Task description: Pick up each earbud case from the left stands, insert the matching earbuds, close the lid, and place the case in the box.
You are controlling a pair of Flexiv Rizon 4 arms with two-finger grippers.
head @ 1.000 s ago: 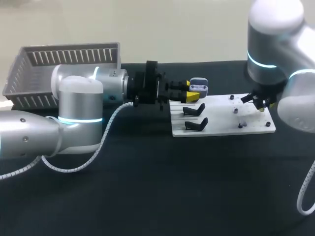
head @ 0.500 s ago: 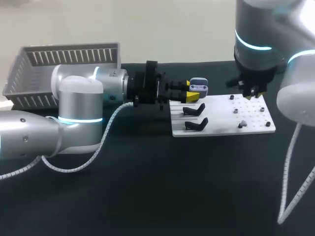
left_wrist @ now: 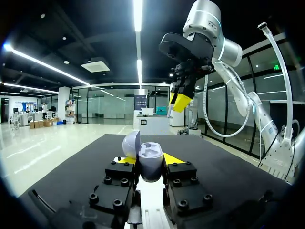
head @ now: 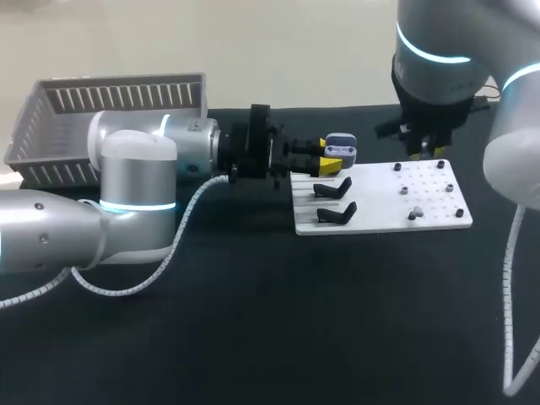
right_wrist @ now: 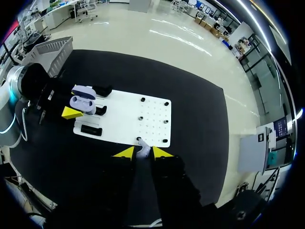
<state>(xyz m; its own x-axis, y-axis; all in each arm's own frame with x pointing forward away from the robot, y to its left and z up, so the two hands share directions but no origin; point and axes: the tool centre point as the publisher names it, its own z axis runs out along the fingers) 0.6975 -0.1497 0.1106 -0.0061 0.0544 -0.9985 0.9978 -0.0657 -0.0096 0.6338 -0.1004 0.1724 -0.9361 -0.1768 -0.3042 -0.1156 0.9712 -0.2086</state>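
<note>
L arm lay level over the worktop [head: 253, 321] from 9 o'clock. R arm hung upright above the white board [head: 439, 218]. Two black stands [head: 334, 188] sat on the board at 6 o'clock of the L claw [head: 327, 157], w/ the box [head: 110, 101] at 9 o'clock. L claw was part-open, both fingers clamping the open earbud case [left_wrist: 148, 162]. R claw [right_wrist: 142, 153], at 3 o'clock of the case, was nearly closed, pinching a white earbud [right_wrist: 142, 150].

The black surface [head: 270, 325] carries a grey slatted box [head: 126, 99] at upper left and a white board [head: 384, 204] right of centre.
</note>
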